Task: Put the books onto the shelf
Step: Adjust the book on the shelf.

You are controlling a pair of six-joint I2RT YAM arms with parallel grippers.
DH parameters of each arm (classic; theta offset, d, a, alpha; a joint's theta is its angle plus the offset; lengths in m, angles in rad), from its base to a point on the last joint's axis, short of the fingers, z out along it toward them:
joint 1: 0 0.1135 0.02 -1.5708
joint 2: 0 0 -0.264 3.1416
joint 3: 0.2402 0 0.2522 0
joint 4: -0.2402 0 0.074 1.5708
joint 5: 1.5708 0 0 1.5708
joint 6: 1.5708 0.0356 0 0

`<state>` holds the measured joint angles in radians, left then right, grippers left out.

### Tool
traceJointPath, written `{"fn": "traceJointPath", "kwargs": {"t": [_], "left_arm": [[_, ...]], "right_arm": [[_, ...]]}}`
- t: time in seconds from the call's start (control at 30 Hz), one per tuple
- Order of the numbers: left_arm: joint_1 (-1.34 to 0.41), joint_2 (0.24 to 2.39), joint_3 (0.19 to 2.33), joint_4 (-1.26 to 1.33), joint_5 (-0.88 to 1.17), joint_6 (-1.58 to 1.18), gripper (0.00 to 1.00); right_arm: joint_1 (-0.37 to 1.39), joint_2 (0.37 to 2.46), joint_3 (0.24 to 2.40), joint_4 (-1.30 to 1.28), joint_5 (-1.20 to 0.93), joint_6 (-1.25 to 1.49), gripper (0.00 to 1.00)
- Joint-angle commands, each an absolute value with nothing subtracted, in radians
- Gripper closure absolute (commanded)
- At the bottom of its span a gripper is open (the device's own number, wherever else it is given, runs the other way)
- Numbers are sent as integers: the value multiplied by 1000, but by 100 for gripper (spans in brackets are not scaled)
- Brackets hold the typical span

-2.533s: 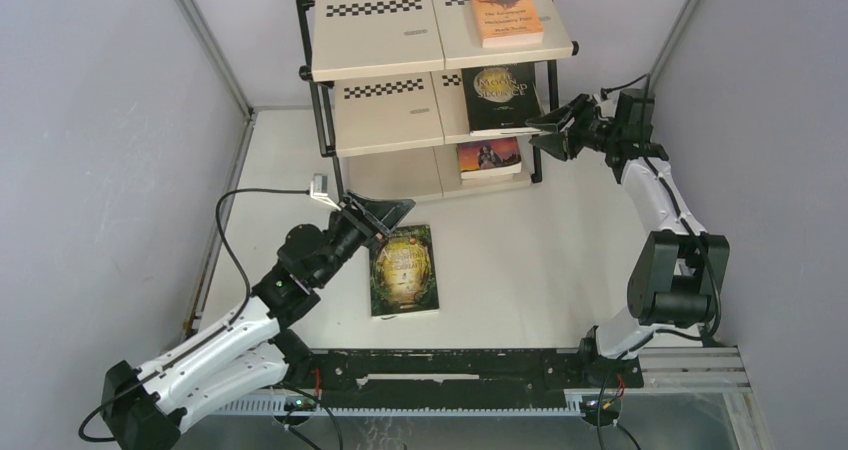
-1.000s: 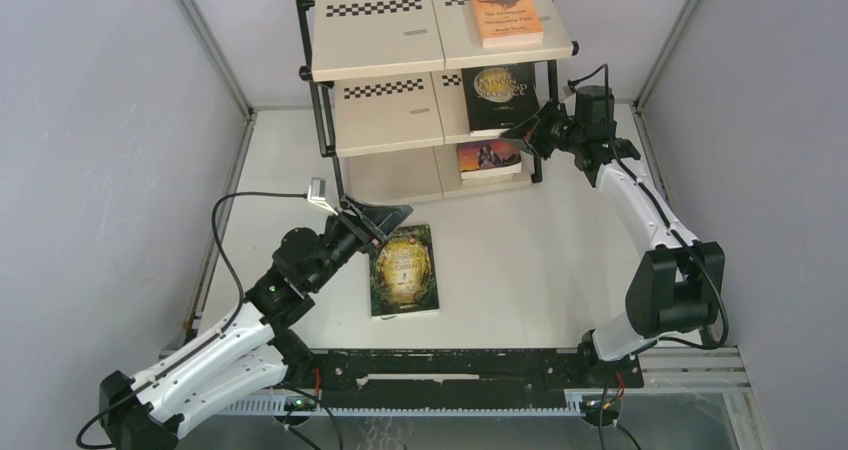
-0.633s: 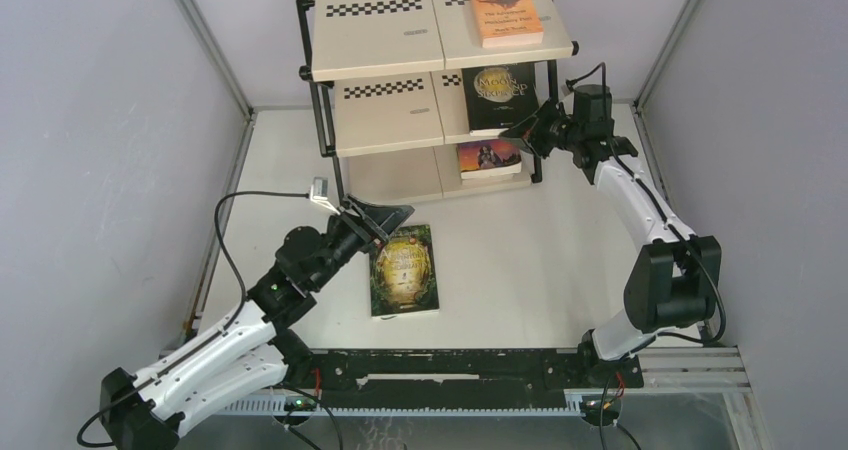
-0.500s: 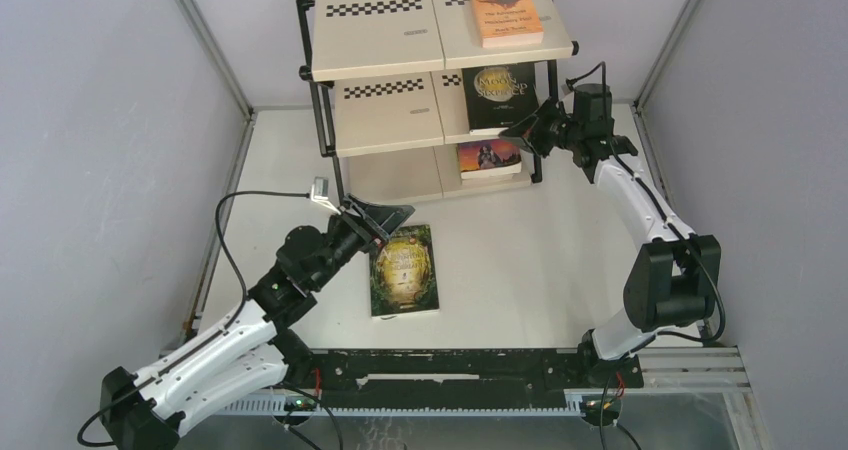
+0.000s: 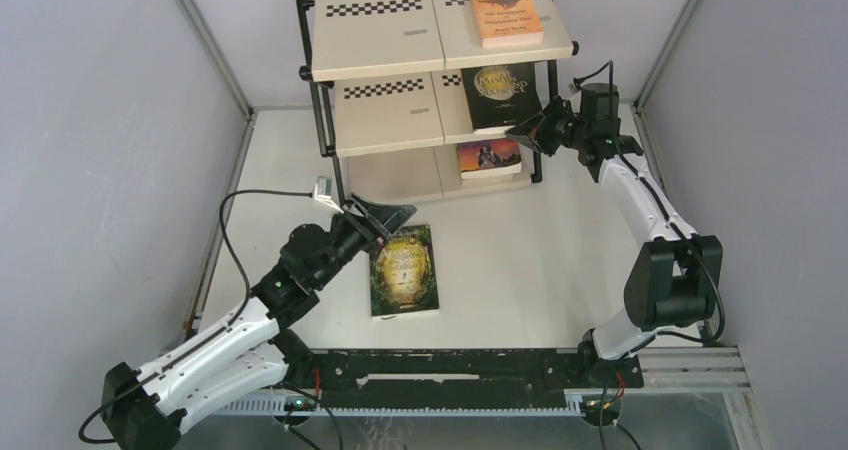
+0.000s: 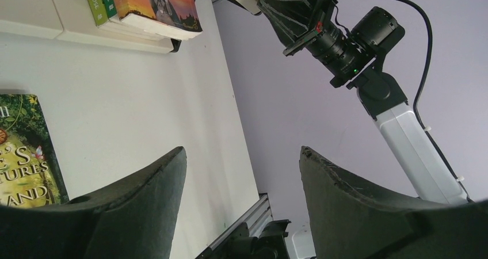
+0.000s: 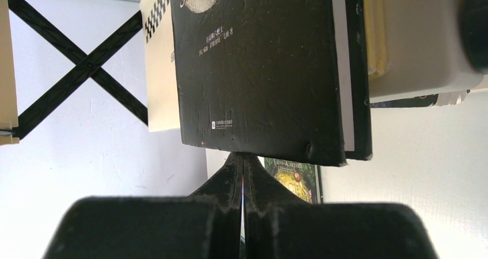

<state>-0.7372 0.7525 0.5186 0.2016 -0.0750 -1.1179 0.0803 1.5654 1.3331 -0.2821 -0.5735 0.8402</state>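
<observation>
The shelf [image 5: 380, 30] stands at the back of the table. An orange book [image 5: 505, 12] lies on its top tier. A black book [image 5: 498, 95] with a moon lies on the middle tier, and a sunset-covered book [image 5: 488, 157] on the bottom tier. My right gripper [image 5: 520, 130] is shut and empty. In the right wrist view its tips [image 7: 242, 155] meet the black book's [image 7: 259, 69] near edge. A green book [image 5: 403, 270] lies flat on the table. My left gripper [image 5: 385, 213] hovers open at its top left corner, holding nothing [image 6: 241, 151].
The shelf's left halves on the top and middle tiers [image 5: 385, 110] are bare. The shelf's black frame post [image 5: 322, 120] stands just behind my left gripper. Grey walls close in on the left and right, and a black rail [image 5: 450, 365] runs along the near edge.
My right gripper has swung left to the black book's near edge. The book has slid slightly deeper onto the middle tier. The left arm has barely moved.
</observation>
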Motion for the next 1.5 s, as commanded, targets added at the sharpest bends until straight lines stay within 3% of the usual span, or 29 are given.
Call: {"fn": "traceJointPath", "kwargs": {"t": [0.0,1.23,1.47], "left_arm": [[-730,758,517,259,-75,-1109,24],[-722,781,530,244,-76,-1105,23],[-717,763,509,88,-113,-1132,22]], "right_arm": [[72,1558,1383,-246,-568,820,100],[71,1565,1456,-304,-583,802,100],[104,1434,1368,-373,-553,744,82]]}}
